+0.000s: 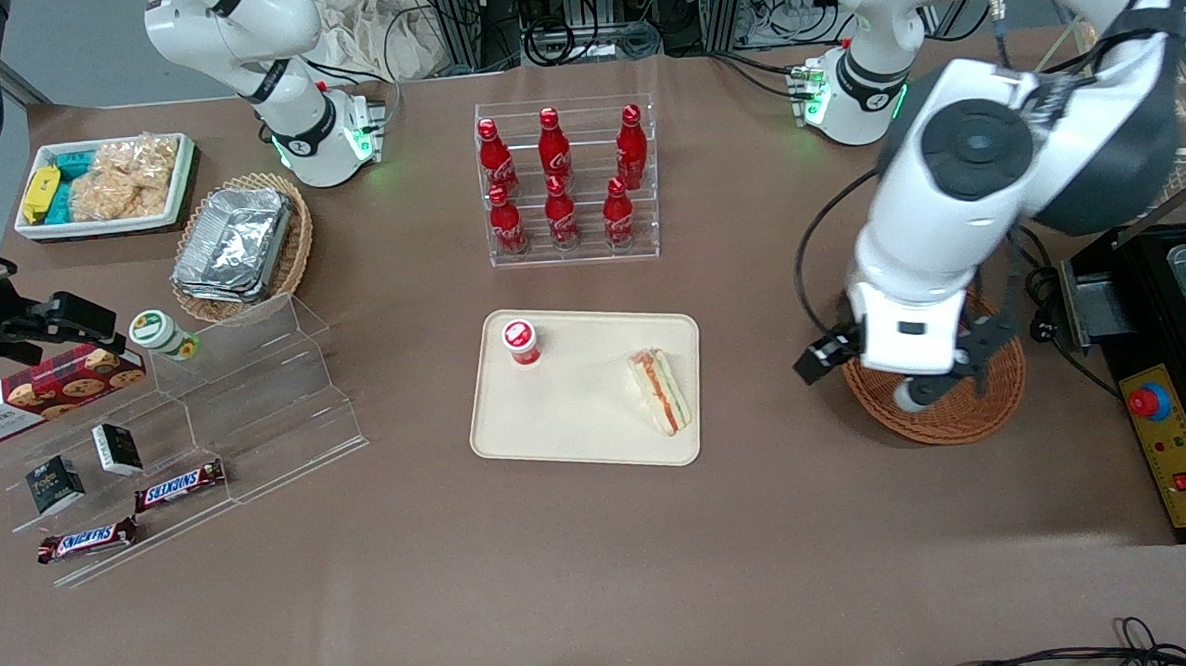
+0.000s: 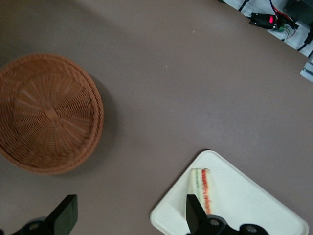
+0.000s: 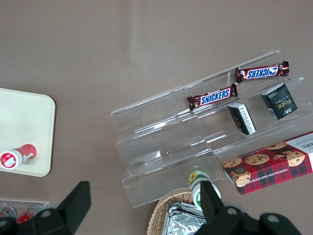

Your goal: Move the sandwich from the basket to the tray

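Observation:
The sandwich point(image 1: 661, 390) lies on the cream tray point(image 1: 587, 413), near the tray's edge toward the working arm; its orange-red and green layers show. In the left wrist view the sandwich point(image 2: 201, 188) rests near a corner of the tray point(image 2: 244, 205). The reddish-brown wicker basket point(image 1: 957, 412) stands beside the tray toward the working arm's end, and the wrist view shows the basket point(image 2: 46, 112) empty. My gripper point(image 2: 129, 218) hangs open above bare table between basket and tray, nothing between its fingers point(image 2: 66, 215). From the front, the arm's hand point(image 1: 908, 334) covers part of the basket.
A small red-capped cup point(image 1: 521, 341) stands on the tray. A clear rack of red bottles point(image 1: 566, 179) is farther from the camera. An acrylic shelf point(image 1: 255, 388) with snacks, a tan basket of foil containers point(image 1: 239, 248) and a white bin point(image 1: 106, 184) lie toward the parked arm's end. A control box point(image 1: 1174, 448) sits by the basket.

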Robot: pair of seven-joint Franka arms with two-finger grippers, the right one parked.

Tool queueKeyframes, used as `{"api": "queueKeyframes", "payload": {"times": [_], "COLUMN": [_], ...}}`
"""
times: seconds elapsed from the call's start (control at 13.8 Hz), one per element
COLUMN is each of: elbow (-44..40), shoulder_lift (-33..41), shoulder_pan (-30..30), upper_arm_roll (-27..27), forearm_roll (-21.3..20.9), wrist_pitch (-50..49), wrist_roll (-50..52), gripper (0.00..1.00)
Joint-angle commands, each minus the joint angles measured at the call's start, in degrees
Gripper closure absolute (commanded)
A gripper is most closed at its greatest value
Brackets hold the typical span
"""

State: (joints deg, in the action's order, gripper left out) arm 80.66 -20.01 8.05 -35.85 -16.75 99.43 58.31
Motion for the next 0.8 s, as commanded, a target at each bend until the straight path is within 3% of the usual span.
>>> {"api": "queueKeyframes", "payload": {"times": [0.0, 0.29, 0.44, 0.58, 0.73], "elbow": [3.9, 10.7, 14.8, 17.1, 18.0], "shoulder_lift": [6.3, 15.7, 20.2, 23.8, 27.1], "shoulder_pan": [-0.9, -8.9, -11.6, -13.4, -13.0], "upper_arm_roll": [7.6, 27.7, 35.2, 39.8, 40.3], "forearm_roll": [5.7, 14.6, 16.1, 16.9, 17.0], "wrist_pitch": [-1.3, -1.7, -1.9, -3.4, -6.1], "wrist_roll": [-12.1, -34.1, -42.8, -48.0, -51.4], "gripper": [0.00, 0.00, 0.00, 0.00, 0.00]}}
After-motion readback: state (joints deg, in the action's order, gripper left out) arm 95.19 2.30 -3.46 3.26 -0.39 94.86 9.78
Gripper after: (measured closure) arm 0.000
